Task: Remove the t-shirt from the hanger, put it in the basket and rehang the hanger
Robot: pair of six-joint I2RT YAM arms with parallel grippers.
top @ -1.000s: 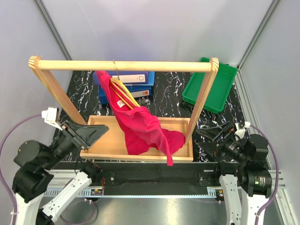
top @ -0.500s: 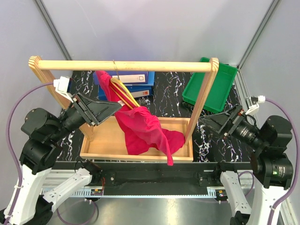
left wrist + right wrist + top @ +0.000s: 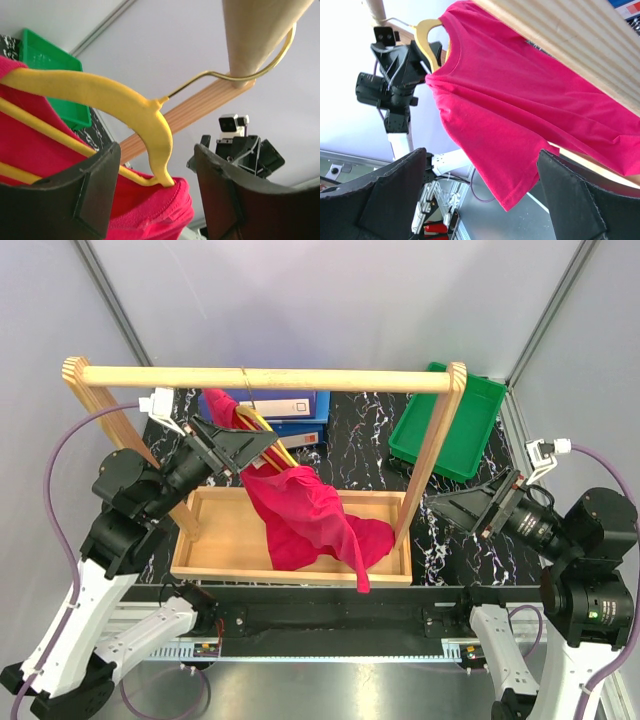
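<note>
T-shirt [image 3: 300, 515] on hanger [image 3: 100, 92]; hanger on rail [image 3: 300, 379]; tray [image 3: 225, 540] below.

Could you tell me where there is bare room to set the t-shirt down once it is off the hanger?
The left half of the wooden tray, between its left wall and the t-shirt, is bare. Bare marbled tabletop lies between the blue boxes and the green bin. The tray's right half is crowded with draped fabric.
</note>
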